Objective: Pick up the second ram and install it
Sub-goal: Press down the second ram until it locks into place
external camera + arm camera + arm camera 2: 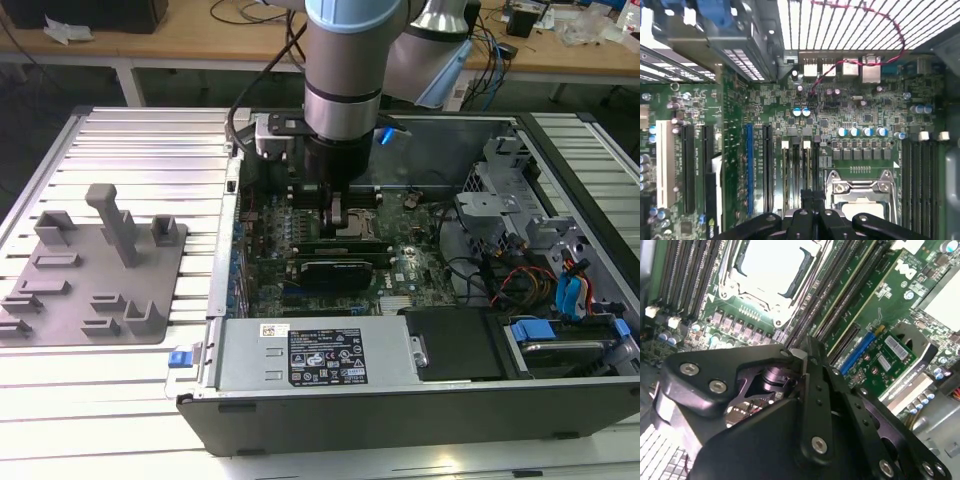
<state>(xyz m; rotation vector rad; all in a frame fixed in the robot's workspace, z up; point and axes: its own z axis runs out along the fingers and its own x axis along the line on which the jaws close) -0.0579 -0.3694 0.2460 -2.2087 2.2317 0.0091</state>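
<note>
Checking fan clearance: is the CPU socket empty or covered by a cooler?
Empty: the CPU socket shows its bare metal frame, with no cooler over it.

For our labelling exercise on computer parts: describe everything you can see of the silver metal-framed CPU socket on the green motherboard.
The silver metal-framed CPU socket is a rectangular frame of bright steel with screws showing along one edge, around a pale, flat centre. It lies flat on the green motherboard, with banks of long black memory slots on both sides. The black gripper hangs close beside it; no contact between them can be made out.

Arm (342,60) upright; end effector (337,214) pointing straight down, fingers together.
</note>
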